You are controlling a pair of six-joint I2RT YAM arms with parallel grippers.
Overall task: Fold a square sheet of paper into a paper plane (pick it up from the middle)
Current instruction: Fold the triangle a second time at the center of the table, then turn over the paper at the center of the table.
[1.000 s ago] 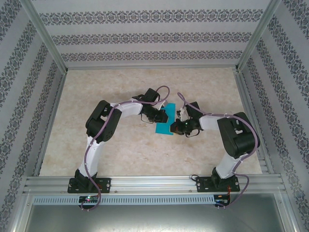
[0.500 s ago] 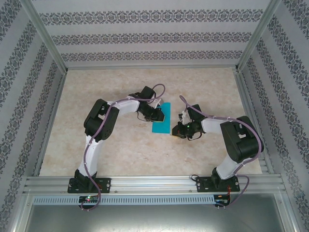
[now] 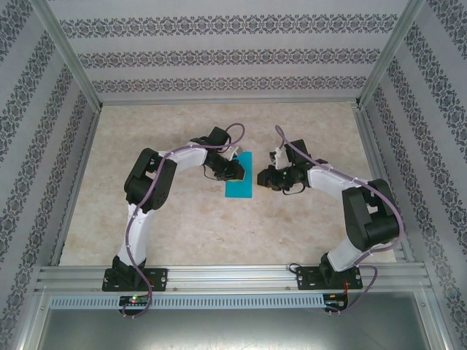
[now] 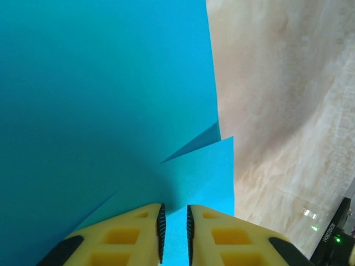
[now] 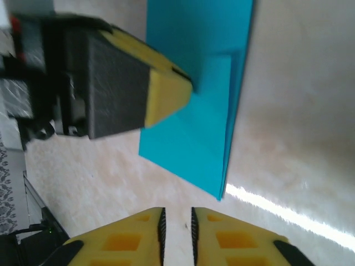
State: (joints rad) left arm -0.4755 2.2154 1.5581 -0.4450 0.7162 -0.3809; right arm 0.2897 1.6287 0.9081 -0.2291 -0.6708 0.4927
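Top external: the folded sheet of paper (image 3: pixel 239 177) lies mid-bench (image 3: pixel 182 219), long axis running up-down the frame. The left tool (image 3: pixel 234 170) reaches over its left edge to about the middle and the right tool (image 3: pixel 260 177) sits just beside it; both are narrowly parted.

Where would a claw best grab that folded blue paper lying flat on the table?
Probably the paper at its layered long edge, coming low from the right, opposite the left claw: it lies flat, and the stacked folds there offer a lip.
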